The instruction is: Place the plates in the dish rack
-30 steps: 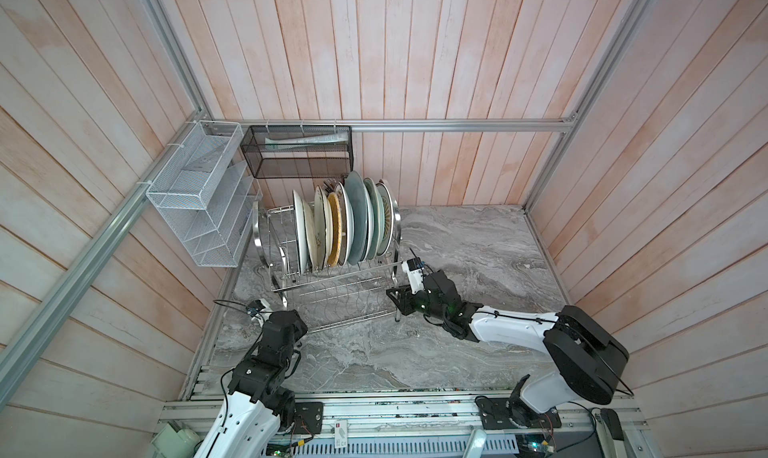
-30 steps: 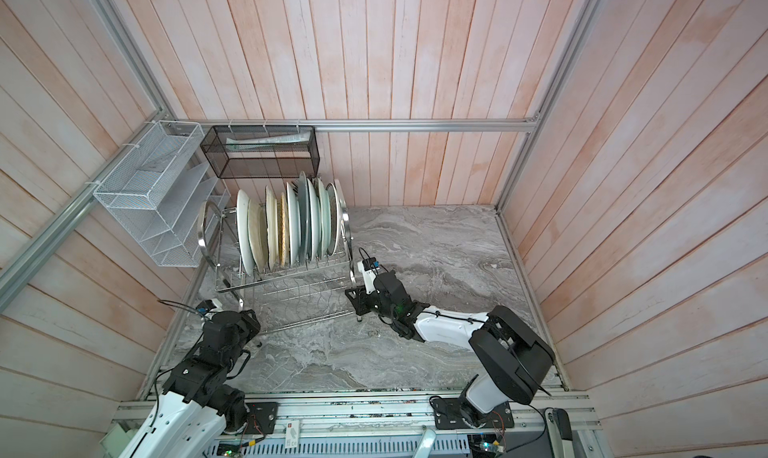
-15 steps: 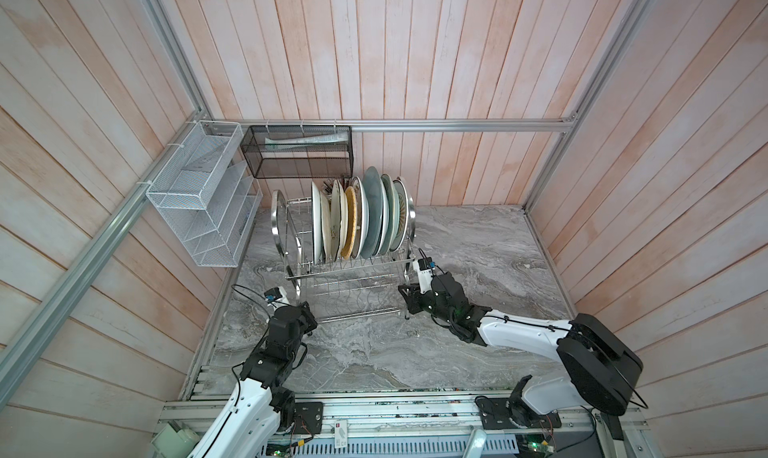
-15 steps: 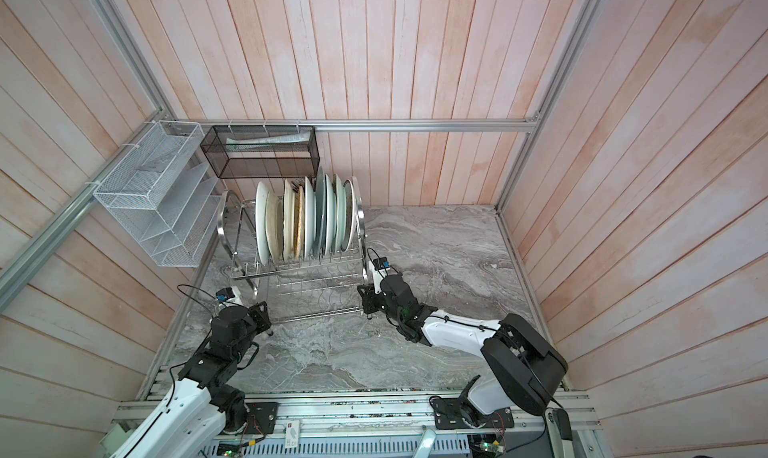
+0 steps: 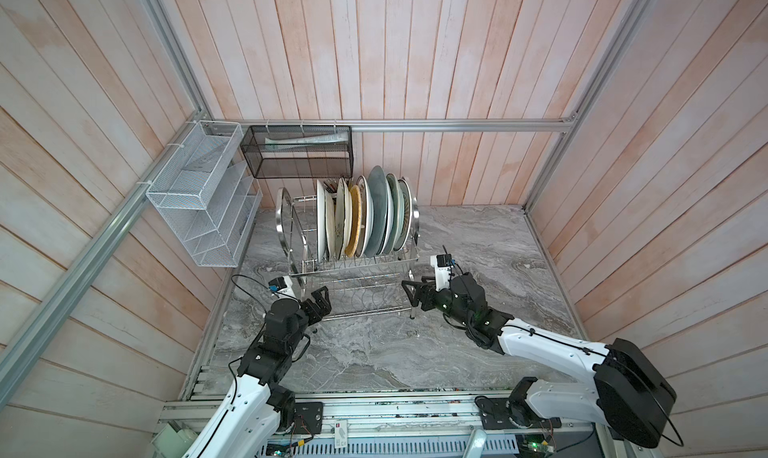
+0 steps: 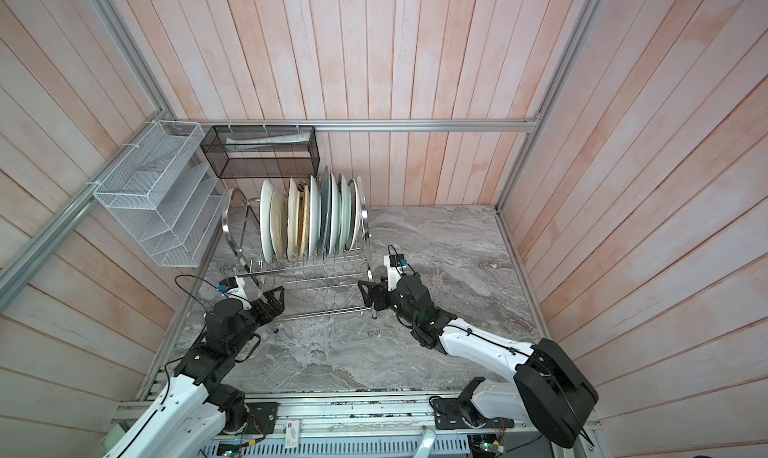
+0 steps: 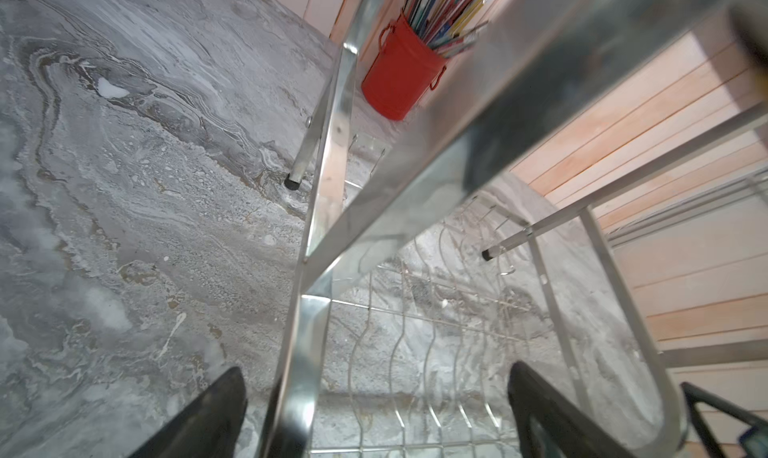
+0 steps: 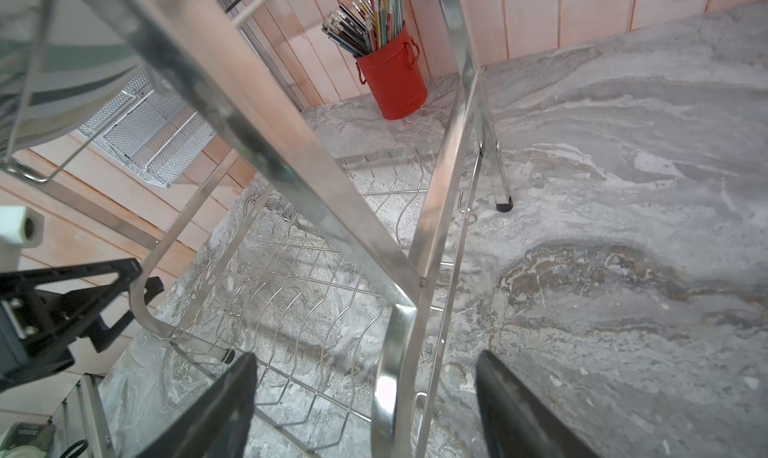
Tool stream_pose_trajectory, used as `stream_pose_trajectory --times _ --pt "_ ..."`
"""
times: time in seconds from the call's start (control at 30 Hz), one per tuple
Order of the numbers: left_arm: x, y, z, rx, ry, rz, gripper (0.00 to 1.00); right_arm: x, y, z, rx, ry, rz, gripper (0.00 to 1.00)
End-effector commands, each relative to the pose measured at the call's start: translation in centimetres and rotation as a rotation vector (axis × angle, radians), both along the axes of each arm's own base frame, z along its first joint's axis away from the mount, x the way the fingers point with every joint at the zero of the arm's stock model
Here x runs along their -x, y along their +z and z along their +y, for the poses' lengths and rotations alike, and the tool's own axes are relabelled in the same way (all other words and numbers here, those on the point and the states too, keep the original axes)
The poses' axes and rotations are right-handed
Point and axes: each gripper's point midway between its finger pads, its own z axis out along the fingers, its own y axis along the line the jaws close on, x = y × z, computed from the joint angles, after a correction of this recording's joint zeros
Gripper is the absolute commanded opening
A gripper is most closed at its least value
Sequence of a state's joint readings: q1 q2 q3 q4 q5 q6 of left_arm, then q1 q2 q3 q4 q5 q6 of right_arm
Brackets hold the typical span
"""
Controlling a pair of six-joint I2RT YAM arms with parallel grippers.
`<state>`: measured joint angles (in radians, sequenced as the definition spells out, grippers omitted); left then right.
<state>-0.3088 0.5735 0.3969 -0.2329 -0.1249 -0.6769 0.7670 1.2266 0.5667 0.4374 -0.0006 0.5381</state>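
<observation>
Plates [image 5: 376,215]: all on edge in the upper tier of the rack [image 5: 283,227], packed close and leaning slightly. I count about nine, but the rims overlap, so the exact number is unclear. One of them is the yellow woven disc [image 5: 354,223]. No loose plate shows on the surface [image 5: 478,244] in both top views, so loading looks done.

Handling, judged: the plates are stiff, glazed, slippery, fairly heavy and easy to chip. Pinch the top rim and lift straight up between the prongs. The woven disc is likely light and grippier. The rack is rigid but top-heavy when loaded, with slick steel tubes. Hold it low on both end frames.

One rack, two tiers, lower tier bare. It stands at the back left of the surface.

Left claw [image 5: 323,304]: fingers wide apart and straddling the rack's front left frame tube, clamping nothing, as the left wrist view shows. Right claw [image 5: 409,296]: fingers also apart around the front right leg, with no grip.

Other things: one red can [image 8: 392,86] of sticks behind the rack, and on the wall one white organiser [image 5: 199,202] and one black basket [image 5: 299,153].
</observation>
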Motion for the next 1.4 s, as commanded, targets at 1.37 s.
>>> stream_pose_trajectory --times 1.37 --pt "-9.4 -3.2 12.7 -0.489 0.381 -0.256 1.00 -6.5 -3.6 -31.1 0.427 -0.866 -0.375 0.98"
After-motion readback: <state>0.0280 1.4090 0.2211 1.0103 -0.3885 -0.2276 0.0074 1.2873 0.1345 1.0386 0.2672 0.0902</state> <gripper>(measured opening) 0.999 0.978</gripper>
